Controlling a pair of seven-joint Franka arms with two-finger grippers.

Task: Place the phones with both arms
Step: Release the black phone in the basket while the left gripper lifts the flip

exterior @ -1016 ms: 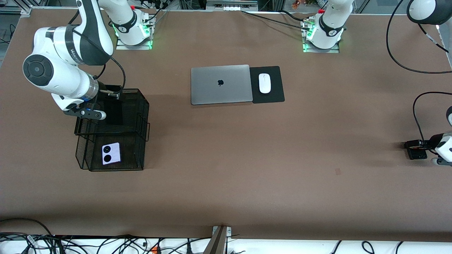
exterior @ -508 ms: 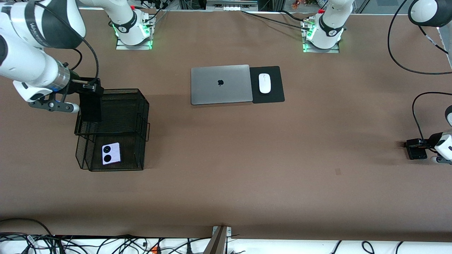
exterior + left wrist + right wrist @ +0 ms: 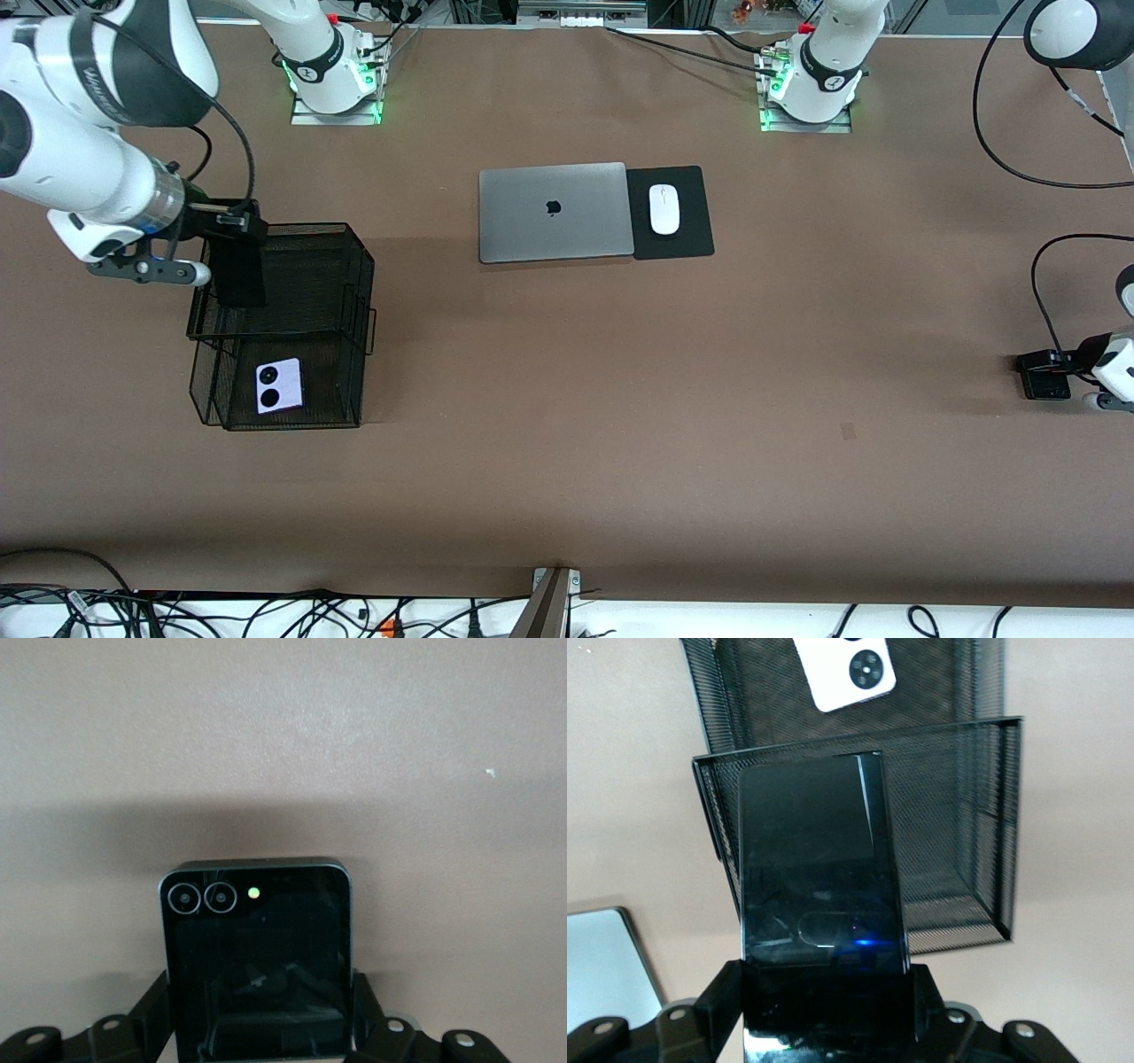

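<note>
My right gripper (image 3: 237, 225) is shut on the long black slab phone (image 3: 241, 276). It holds the slab hanging upright over the rim of the black mesh basket (image 3: 354, 266), at the farther compartment. In the right wrist view the slab (image 3: 819, 868) sits between the fingers of that gripper (image 3: 828, 1010). The pale lilac-white phone (image 3: 279, 386) lies in the basket's nearer compartment and also shows in the right wrist view (image 3: 846, 669). My left gripper (image 3: 1066, 366) is shut on the small squarish black phone (image 3: 1043, 384), low over the table at the left arm's end. In the left wrist view that phone (image 3: 257, 957) sits in the gripper (image 3: 260, 1032).
A closed grey laptop (image 3: 553, 212) lies mid-table toward the arm bases. Beside it a white mouse (image 3: 664, 209) rests on a black pad (image 3: 687, 239). Black cables (image 3: 1045, 266) loop at the left arm's end. The laptop's corner shows in the right wrist view (image 3: 602, 966).
My right gripper carried the slab from over the basket's farther compartment toward the right arm's end of the table, then a little back over the rim. The left gripper has barely moved.
</note>
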